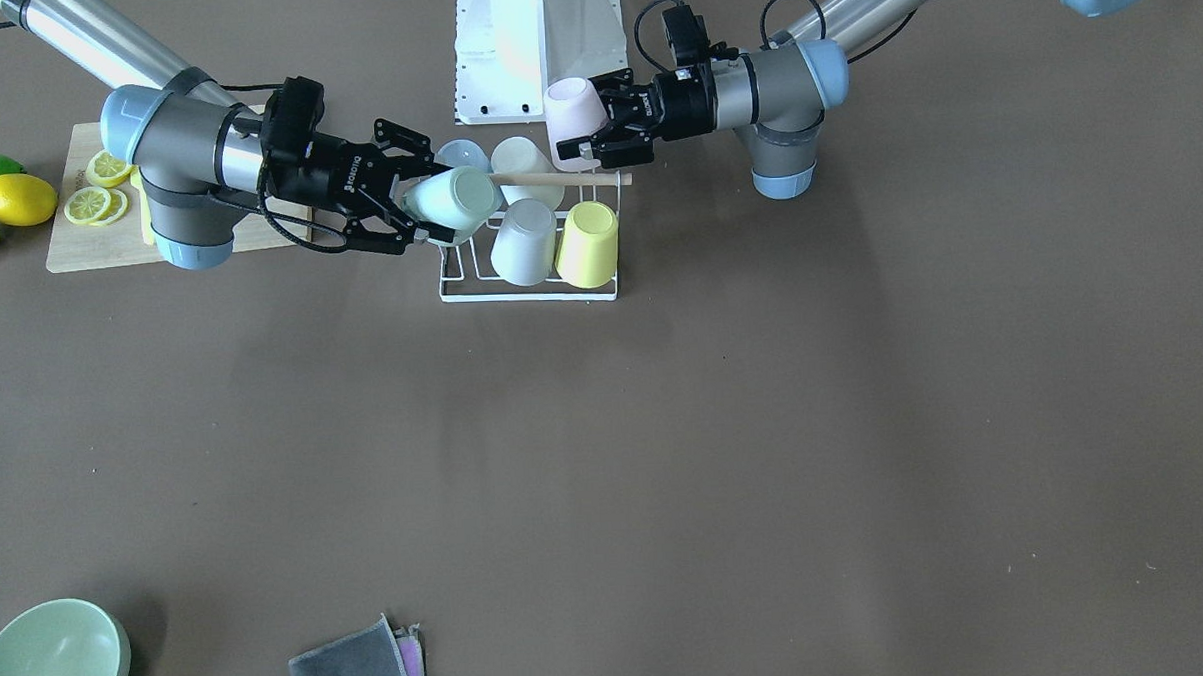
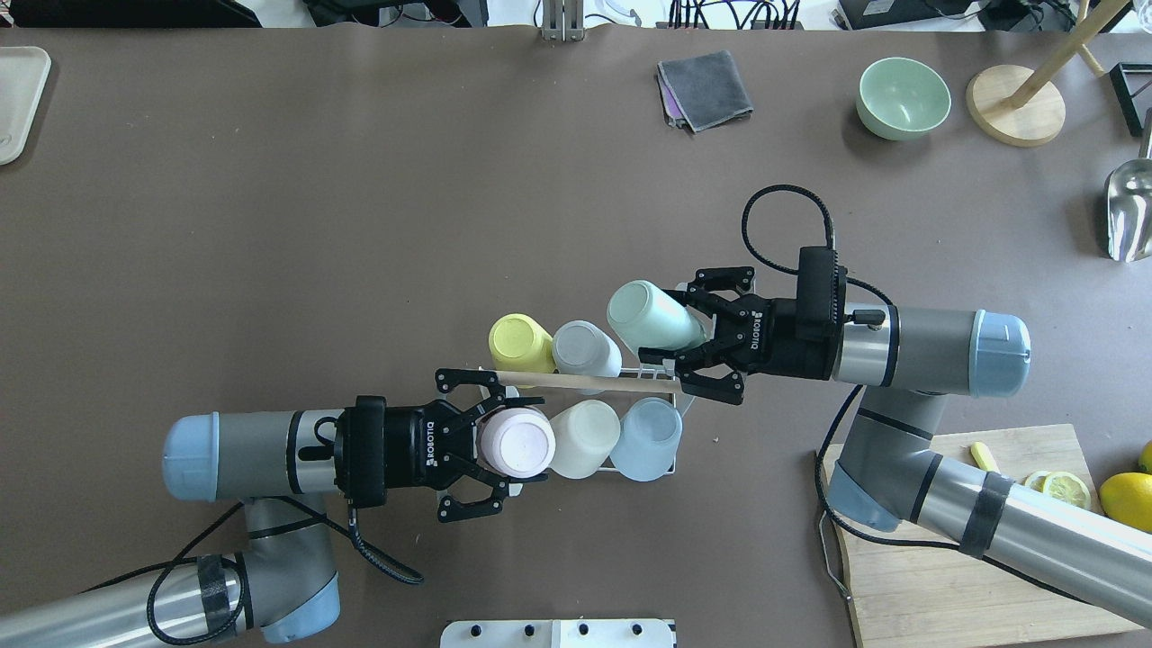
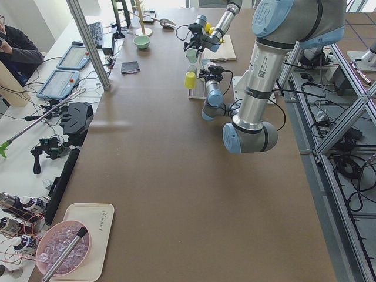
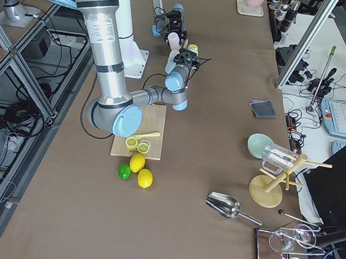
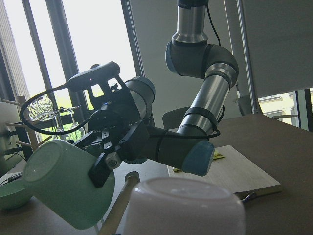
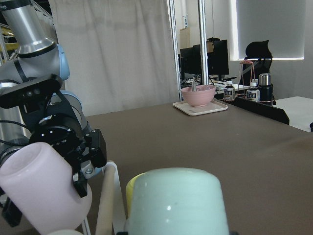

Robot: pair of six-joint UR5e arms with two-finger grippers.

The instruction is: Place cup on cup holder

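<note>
Brown tabletop (image 2: 360, 180) open around white wire cup holder (image 2: 585, 382); pale pink cup (image 2: 515, 445) clamped in left gripper (image 2: 536, 441), mint-green cup (image 2: 639, 310) in right gripper (image 2: 675, 328), opposite ends.

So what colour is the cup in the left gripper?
The cup is pale pink; the overhead view shows it best.

In the overhead view a mint-green bowl (image 2: 903, 97) sits at the upper right, between a folded grey cloth (image 2: 706, 88) and a round wooden stand base (image 2: 1015, 117). A metal scoop (image 2: 1129, 211) lies at the right edge. At the lower right, a wooden cutting board (image 2: 945, 558) carries lemon slices (image 2: 1066, 489), with a whole lemon (image 2: 1127, 500) beside them.
</note>
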